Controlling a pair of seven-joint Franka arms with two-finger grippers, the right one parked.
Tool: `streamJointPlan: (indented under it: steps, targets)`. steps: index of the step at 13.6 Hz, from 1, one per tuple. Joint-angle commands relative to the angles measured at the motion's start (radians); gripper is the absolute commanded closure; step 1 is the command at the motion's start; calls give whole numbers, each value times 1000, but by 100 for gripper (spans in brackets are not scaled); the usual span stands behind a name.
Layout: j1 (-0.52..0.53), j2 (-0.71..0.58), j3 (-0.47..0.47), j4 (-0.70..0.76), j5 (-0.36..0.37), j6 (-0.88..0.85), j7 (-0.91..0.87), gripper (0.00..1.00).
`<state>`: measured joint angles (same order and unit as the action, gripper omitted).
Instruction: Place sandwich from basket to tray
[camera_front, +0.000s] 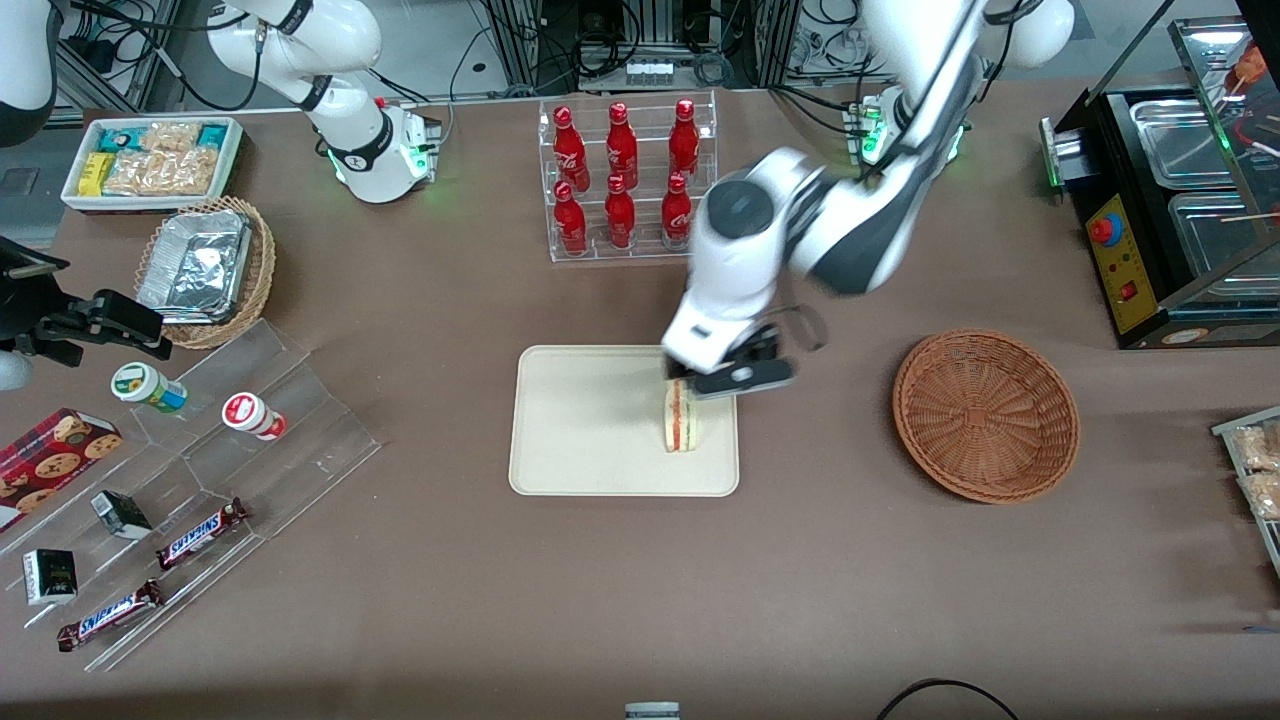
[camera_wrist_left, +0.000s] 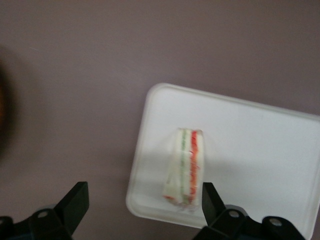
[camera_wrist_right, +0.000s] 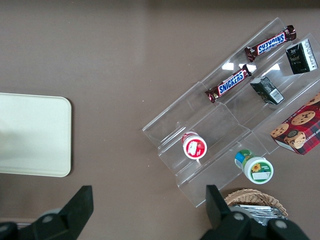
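The sandwich stands on its cut edge on the cream tray, near the tray edge toward the working arm's end. Its red and green filling shows. My left gripper is moving high above the tray, open, with the fingers spread wide. Both fingertips are well above the sandwich, and nothing is held. The reddish-brown wicker basket sits empty on the table, farther toward the working arm's end.
A clear rack of red cola bottles stands farther from the front camera than the tray. A tan wicker basket with foil containers, a white snack bin and an acrylic snack shelf lie toward the parked arm's end. A black appliance stands past the basket.
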<state>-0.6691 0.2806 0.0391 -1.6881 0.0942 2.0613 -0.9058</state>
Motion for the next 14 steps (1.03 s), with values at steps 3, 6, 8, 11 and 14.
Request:
streamJointPlan:
  steps: [3,6,8,11,14]
  targets:
    - [72,-207,105,-65,-11,-159,68,0]
    - [172,-279,108,-134,-42,-167,117,0]
    - [235,-294,114,-159,-105,-167,160,0]
    - [314,-300,120,-180,-172,-165,272,0]
    - [405,-304,29,-176,-186,-179,352,0]
